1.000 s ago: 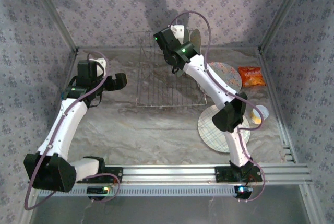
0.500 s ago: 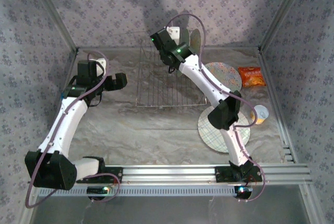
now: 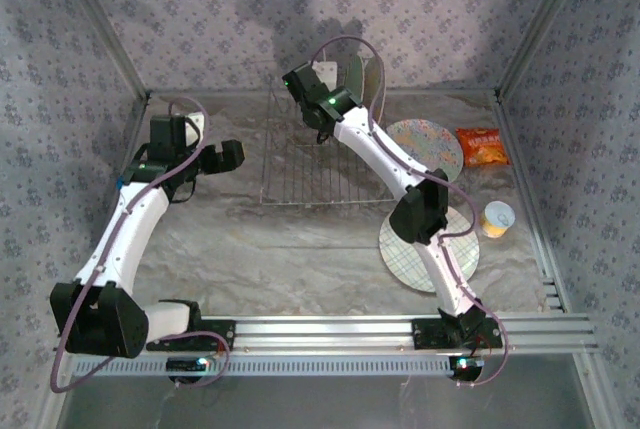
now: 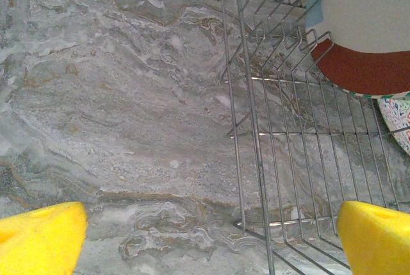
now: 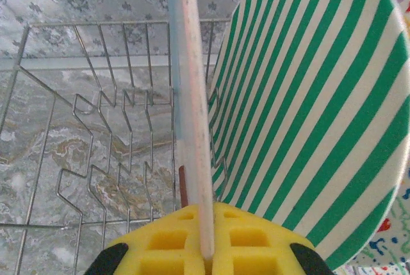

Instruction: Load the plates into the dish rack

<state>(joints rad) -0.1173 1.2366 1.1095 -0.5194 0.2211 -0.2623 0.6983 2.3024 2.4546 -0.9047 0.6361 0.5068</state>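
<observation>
Yellow-padded, the right fingers (image 5: 250,243) pinch a cream round plate with rust-red and light-blue sections (image 5: 192,95), held on edge. Over the last second the arm has carried it leftward along the far end of the thin silver wire dish rack (image 3: 300,174). A green-and-white striped round plate (image 5: 307,115) stands upright just right of those fingers. I judge the held plate is being lined up over a free slot and is not yet released. The left fingers (image 4: 375,236) have stayed spread wide and empty, with grey marbled tabletop (image 4: 115,95) and the rack's edge between them.
</observation>
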